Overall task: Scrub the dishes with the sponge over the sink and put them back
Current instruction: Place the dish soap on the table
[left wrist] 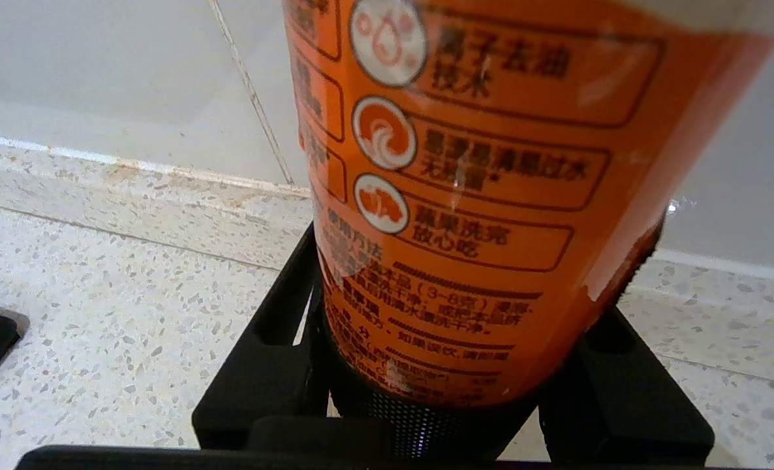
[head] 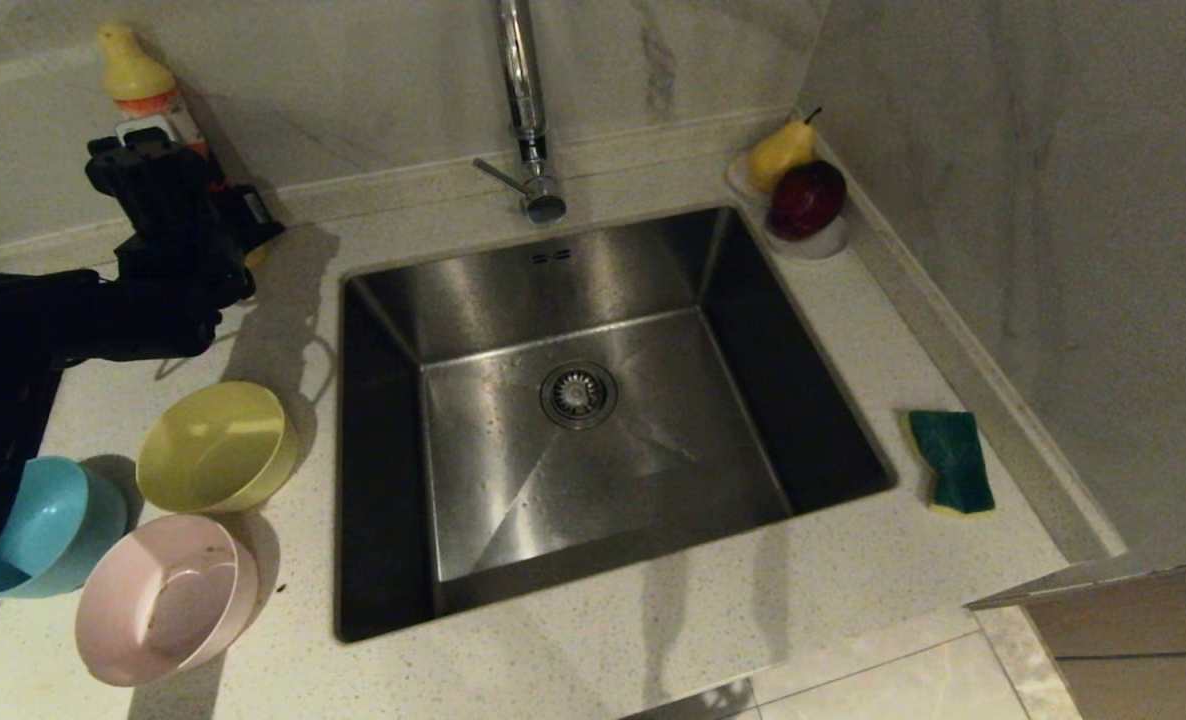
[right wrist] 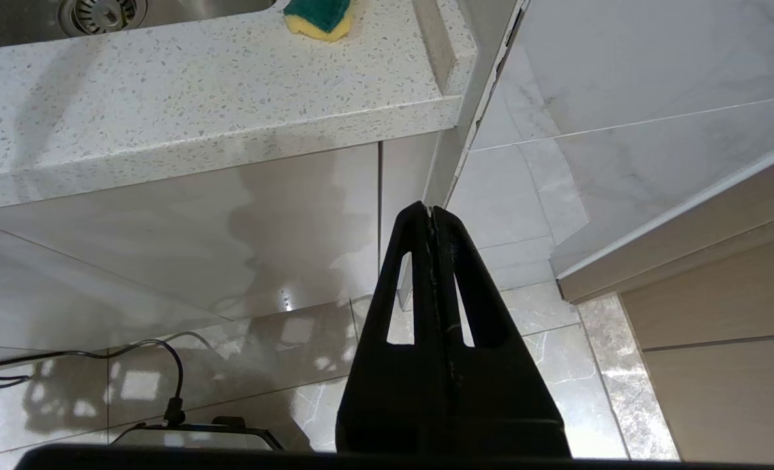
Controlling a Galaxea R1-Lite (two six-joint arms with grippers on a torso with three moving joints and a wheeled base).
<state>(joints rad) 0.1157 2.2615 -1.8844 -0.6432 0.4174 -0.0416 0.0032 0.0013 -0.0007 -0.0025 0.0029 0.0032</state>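
Three dishes stand on the counter left of the sink: a yellow bowl, a light blue bowl and a pale pink bowl with brownish smears. The sponge, green face up, lies on the counter right of the sink and shows from below as the sponge. My left gripper is at the back left by the wall, shut on an orange detergent bottle. In the left wrist view the bottle fills the left gripper. My right gripper hangs shut in front of the counter's front edge, higher than the counter top.
A tall chrome tap rises behind the basin. A small white dish with a pear and a red fruit sits at the back right corner. A wall runs close along the right side. A cable lies on the floor below.
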